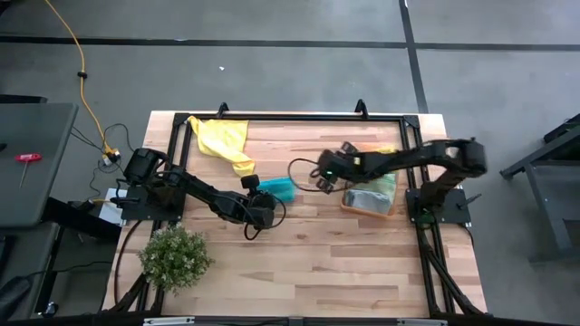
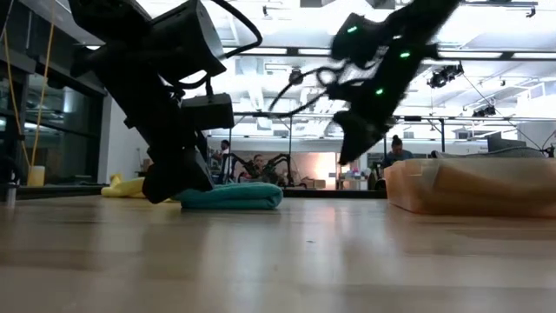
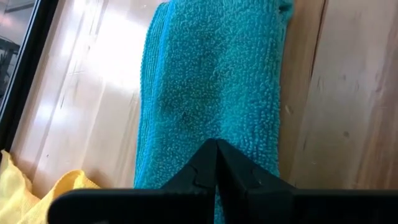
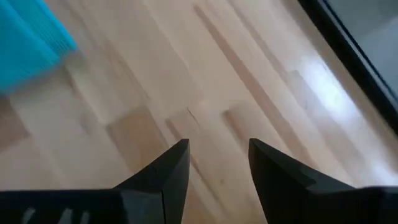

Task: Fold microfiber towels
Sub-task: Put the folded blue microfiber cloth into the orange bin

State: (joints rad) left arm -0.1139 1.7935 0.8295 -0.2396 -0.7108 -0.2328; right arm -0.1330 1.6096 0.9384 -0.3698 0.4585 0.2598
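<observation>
L gripper (image 3: 216,149) fingers together, pressing on folded teal towel (image 1: 276,189) mid-frame; R gripper (image 4: 217,155) fingers apart, empty, above worktop (image 1: 362,263).

teal towel (image 2: 233,196) folded on table | yellow towel (image 2: 130,187) behind | orange bin (image 2: 473,185) opposite side

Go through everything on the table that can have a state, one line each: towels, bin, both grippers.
Teal towel: folded, flat on the table.
Yellow towel: unfolded, crumpled near the table's far edge.
Orange bin: holds towels, green and grey showing.
Left gripper: shut, at the teal towel's edge.
Right gripper: open, empty, above bare wood.
</observation>
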